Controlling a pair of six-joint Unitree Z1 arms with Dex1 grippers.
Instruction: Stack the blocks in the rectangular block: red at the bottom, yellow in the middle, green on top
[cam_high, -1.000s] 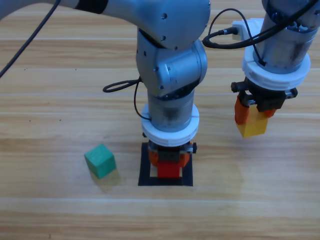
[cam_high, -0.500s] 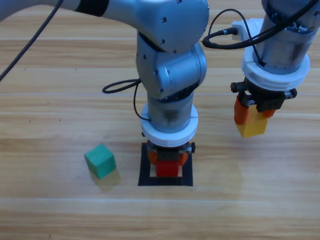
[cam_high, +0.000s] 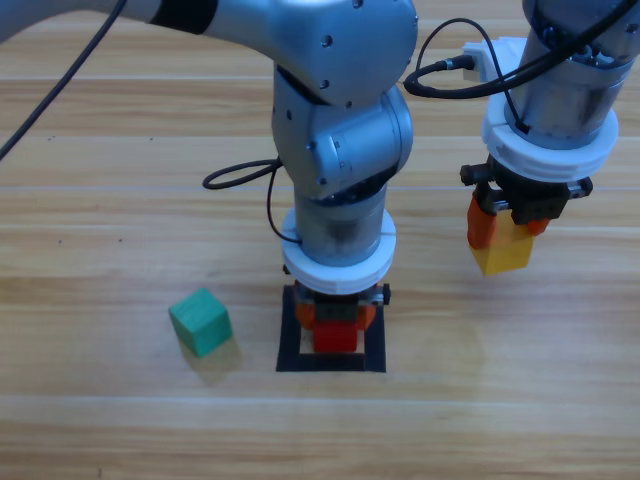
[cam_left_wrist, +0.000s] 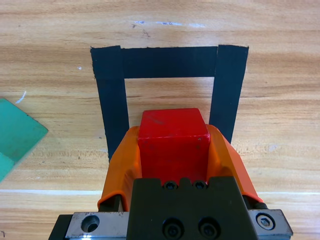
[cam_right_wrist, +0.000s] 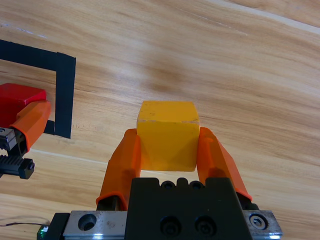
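Sitting nearest the front edge of the table (cam_high: 100, 420), the green cube (cam_high: 201, 321) rests alone on the wood, tilted a little off the grain, left of the black tape rectangle (cam_high: 290, 335) and apart from it. Next along, the left claw (cam_high: 336, 325) is down inside that rectangle, its orange jaws pressed against both sides of the red cube (cam_left_wrist: 173, 142). From the left wrist, the cube sits over the hollow centre, between the two side strips of tape, with bare wood showing beyond it up to the far strip; I can't say whether it touches the table. A corner of the green cube peeks in at that view's left edge. Farther back and off to the right, the right claw (cam_high: 505, 238) hangs above bare wood, well apart from the rectangle, jaws clamped on the yellow cube (cam_right_wrist: 167, 134), which is clearly held off the table. Its wrist view catches the tape corner and the red cube far left.
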